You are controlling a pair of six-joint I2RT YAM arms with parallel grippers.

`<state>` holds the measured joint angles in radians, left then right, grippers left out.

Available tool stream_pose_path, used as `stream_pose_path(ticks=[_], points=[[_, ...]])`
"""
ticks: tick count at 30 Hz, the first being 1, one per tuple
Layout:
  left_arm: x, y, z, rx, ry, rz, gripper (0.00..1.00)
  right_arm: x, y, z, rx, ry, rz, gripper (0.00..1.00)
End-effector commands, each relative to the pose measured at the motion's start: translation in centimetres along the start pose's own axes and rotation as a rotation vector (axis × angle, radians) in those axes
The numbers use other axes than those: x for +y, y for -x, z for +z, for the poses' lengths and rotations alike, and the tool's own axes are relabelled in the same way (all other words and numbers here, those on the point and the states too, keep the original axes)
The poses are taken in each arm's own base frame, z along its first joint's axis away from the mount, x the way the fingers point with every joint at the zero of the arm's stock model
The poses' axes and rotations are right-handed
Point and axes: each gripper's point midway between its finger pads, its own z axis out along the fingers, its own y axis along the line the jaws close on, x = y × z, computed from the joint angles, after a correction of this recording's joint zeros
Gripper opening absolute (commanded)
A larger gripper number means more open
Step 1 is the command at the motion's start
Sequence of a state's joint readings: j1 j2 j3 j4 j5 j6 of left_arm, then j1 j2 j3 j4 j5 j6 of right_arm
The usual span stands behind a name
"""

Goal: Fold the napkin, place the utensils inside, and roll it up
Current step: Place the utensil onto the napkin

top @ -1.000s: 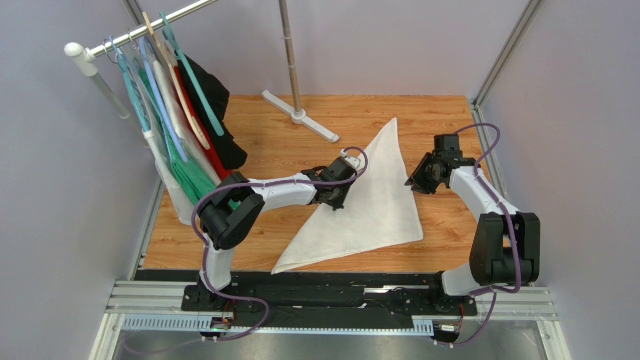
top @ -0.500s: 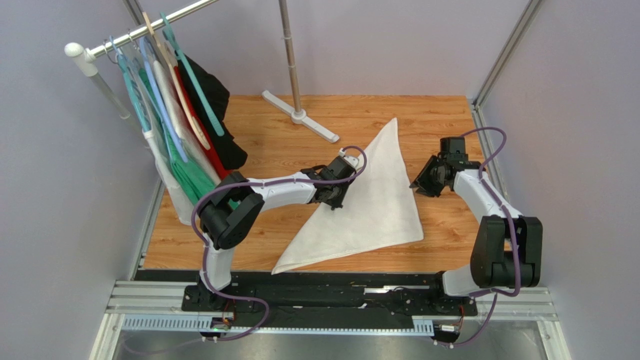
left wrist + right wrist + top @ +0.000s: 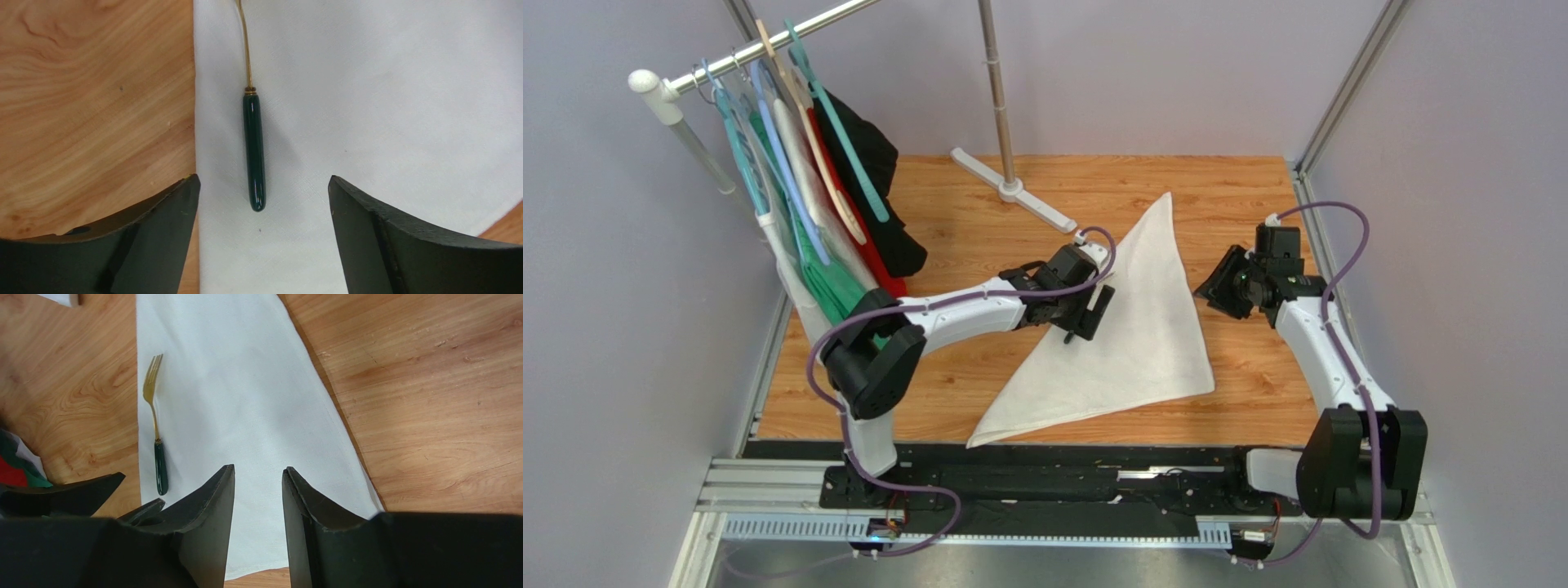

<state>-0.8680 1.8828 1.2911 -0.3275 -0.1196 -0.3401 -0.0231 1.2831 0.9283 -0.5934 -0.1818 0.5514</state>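
The white napkin (image 3: 1143, 325) lies flat on the wooden table, folded into a triangle. One utensil, a fork (image 3: 254, 153) with a dark green handle and gold tines, rests on the cloth just inside its left edge. My left gripper (image 3: 263, 182) hovers over the handle's end with its jaws wide open and nothing between them. From above, the left gripper (image 3: 1090, 312) sits at the napkin's left edge. My right gripper (image 3: 1212, 292) hangs at the napkin's right edge. In its wrist view the right gripper (image 3: 258, 470) is open and empty, over the napkin (image 3: 245, 386), with the fork (image 3: 157, 447) to its left.
A clothes rail (image 3: 768, 43) with several hangers and garments (image 3: 830, 233) stands along the table's left side. A pole's white base (image 3: 1014, 188) rests at the back centre. Metal frame posts (image 3: 1339, 86) edge the right side.
My left gripper has opened wide and let go of the fork, which now lies on the napkin. The right arm has risen slightly and its jaws have parted a little.
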Motion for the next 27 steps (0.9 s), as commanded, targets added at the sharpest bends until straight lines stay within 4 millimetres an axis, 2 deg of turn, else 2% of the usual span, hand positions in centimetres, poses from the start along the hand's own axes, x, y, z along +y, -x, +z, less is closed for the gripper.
stream_pose_path(ticks=[1, 3, 7, 8, 10, 11, 13, 14, 16, 17, 19, 22, 25, 27], points=[[-0.6, 3.8, -5.3, -0.138, -0.063, 0.009, 0.90, 0.3, -0.7, -1.3, -0.009, 0.047, -0.061, 0.39], [-0.4, 3.9, -7.0, -0.164, -0.070, 0.002, 0.92, -0.5, -1.3, -0.8, 0.011, 0.024, -0.072, 0.39], [-0.1, 2.5, -8.6, -0.168, -0.087, -0.021, 0.94, -1.9, -2.0, 0.8, 0.037, -0.013, -0.109, 0.40], [0.1, 1.5, -8.4, -0.148, -0.092, -0.025, 0.94, -2.1, -2.0, 1.3, 0.041, -0.022, -0.114, 0.40], [0.7, 0.9, -8.4, -0.142, -0.090, -0.049, 0.94, -2.6, -1.9, 2.6, 0.055, -0.042, -0.119, 0.39], [1.2, 0.0, -7.9, -0.122, -0.086, -0.057, 0.94, -2.4, -1.5, 2.9, 0.050, -0.036, -0.123, 0.39], [2.3, -0.3, -7.6, -0.122, -0.074, -0.082, 0.93, -2.5, -1.3, 4.4, 0.071, -0.036, -0.136, 0.38], [2.9, -1.1, -7.2, -0.110, -0.071, -0.093, 0.93, -2.2, -0.7, 4.7, 0.066, -0.035, -0.147, 0.38], [4.3, -1.2, -7.0, -0.118, -0.060, -0.129, 0.92, -2.5, -0.2, 5.6, 0.068, -0.052, -0.167, 0.38], [4.8, -1.9, -6.8, -0.106, -0.056, -0.137, 0.91, -2.8, -0.2, 6.4, 0.082, -0.063, -0.172, 0.38], [5.8, -1.8, -6.7, -0.116, -0.057, -0.159, 0.91, -2.1, 0.9, 7.1, 0.056, -0.040, -0.196, 0.38], [6.3, -2.2, -6.4, -0.115, -0.073, -0.171, 0.91, -1.9, 2.2, 8.3, 0.035, -0.040, -0.232, 0.38], [6.9, -2.4, -6.3, -0.108, -0.072, -0.179, 0.91, -2.5, 2.8, 9.1, 0.047, -0.081, -0.265, 0.38], [7.1, -2.6, -6.3, -0.106, -0.073, -0.177, 0.91, -3.1, 2.4, 9.6, 0.075, -0.098, -0.286, 0.38]])
